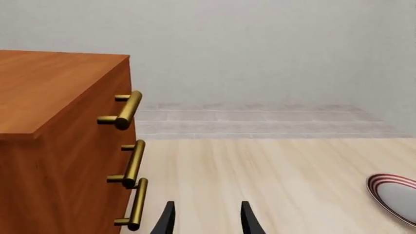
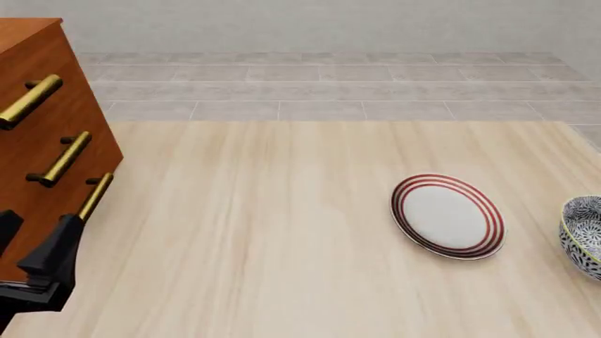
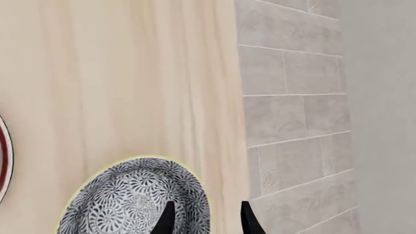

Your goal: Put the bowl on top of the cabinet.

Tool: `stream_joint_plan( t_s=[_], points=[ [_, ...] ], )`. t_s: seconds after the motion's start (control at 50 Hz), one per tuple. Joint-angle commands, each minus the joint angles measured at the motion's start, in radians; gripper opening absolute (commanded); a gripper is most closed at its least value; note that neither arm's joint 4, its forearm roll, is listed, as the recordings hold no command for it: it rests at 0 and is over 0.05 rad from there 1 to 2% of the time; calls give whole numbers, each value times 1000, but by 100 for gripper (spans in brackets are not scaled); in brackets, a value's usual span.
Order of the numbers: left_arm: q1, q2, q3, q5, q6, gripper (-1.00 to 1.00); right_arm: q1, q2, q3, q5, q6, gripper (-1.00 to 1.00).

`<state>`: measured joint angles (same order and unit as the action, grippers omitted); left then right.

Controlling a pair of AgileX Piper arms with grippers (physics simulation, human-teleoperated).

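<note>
The large reddish-brown wooden cabinet (image 2: 42, 134) stands at the far left of the pale wood-grain worktop (image 2: 272, 232), its three brass bar-shaped drawer handles (image 2: 66, 158) facing toward the worktop's middle. The left claw (image 2: 33, 271) sits low at the left edge of the front view, just in front of the cabinet's lowest handle. In the left wrist view the left claw (image 1: 206, 219) shows two dark fingertips (image 1: 166, 219) set apart with bare worktop between them; it is open to a moderate width and holds nothing. The cabinet (image 1: 58, 136) lies immediately to that claw's left, near but not touching.

Right of the worktop's middle, well apart from the left claw, lies the flat white plate with red rings (image 2: 447, 216).

The round deep bowl with dark blue-grey-and-white floral pattern and pale yellowish rim (image 2: 584, 236) stands on the worktop at the right edge of the front view, just beside the plate and partly cut off. The right arm is outside the front view. In the right wrist view the right claw (image 3: 206, 219) is open; one fingertip (image 3: 166, 219) overlaps the bowl (image 3: 130, 202), the other lies outside its rim. Whether it touches the bowl cannot be determined.
</note>
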<state>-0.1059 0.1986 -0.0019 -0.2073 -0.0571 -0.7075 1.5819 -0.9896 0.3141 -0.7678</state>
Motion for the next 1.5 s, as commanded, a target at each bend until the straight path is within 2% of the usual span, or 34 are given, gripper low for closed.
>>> stream_joint_plan(
  t_s=[0.02,0.46,0.76,0.78,1.18,1.5],
  points=[
    [-4,14,0,-12,2,100,-36,84,-1,-36,-28,100],
    [-10,46,1,-39,5,100,-71,218,24,-115,-74,100],
    [-17,67,1,-59,8,100,-59,247,35,-121,-66,100],
    [-17,67,1,-58,8,100,-59,246,34,-120,-66,-100],
    [-21,64,0,-58,7,100,-23,147,30,-71,-32,-100],
    [-22,36,1,-34,3,100,9,25,-38,20,55,-100]
  ],
)
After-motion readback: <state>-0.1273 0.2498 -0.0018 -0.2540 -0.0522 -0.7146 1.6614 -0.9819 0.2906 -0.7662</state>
